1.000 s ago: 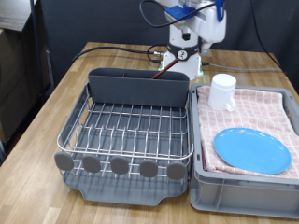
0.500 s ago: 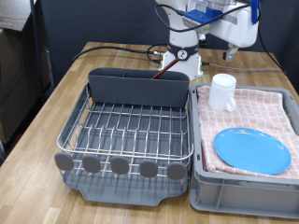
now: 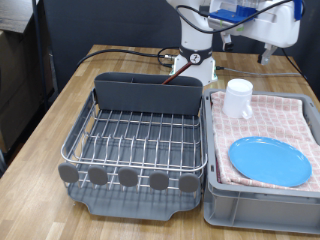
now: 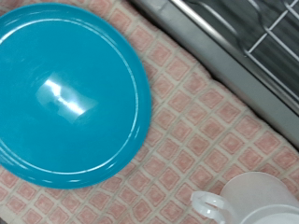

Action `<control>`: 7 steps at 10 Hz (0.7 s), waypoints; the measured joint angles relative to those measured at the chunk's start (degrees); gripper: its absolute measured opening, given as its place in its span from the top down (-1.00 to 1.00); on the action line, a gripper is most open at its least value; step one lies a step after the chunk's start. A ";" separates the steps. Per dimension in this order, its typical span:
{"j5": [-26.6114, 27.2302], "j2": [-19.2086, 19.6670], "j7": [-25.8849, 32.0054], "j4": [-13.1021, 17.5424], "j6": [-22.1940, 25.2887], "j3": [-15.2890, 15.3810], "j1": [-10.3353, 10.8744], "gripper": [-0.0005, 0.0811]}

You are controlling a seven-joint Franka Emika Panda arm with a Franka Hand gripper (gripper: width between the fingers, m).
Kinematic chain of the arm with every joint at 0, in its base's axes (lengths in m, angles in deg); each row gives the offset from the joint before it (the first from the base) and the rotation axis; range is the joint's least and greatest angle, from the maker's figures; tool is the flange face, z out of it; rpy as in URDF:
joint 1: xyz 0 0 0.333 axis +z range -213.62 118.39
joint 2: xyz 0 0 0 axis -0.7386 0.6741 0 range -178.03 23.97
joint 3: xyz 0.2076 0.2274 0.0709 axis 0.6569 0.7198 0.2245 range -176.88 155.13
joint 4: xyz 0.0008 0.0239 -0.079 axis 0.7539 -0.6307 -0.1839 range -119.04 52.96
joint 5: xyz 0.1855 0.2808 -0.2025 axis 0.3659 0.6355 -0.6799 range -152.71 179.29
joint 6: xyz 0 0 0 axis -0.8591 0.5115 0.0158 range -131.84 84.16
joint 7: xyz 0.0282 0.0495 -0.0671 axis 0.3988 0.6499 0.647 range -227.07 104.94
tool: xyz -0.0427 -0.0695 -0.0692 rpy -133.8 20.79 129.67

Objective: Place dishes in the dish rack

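A round, flat light-blue plate (image 3: 269, 161) lies at the exterior view's lower right. A white handled mug (image 3: 237, 98) stands upside down above it, right of centre. The silver wire dish rack (image 3: 137, 140) on its dark grey tray fills the left-centre, its wires bare.

White rounded arm casing (image 3: 195, 25) with blue panels near the hand. Black cables trailing. Round gauge-like dial on the base (image 3: 195, 58).

No legible text, label, brand, number or sign was found in either view. The round gauge-like dial (image 3: 194, 58) on the white robot base showed markings, but they were too small to be read.
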 joint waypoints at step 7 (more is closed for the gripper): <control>8.22 8.36 7.76 0.07 -11.97 0.83 0.78 -0.98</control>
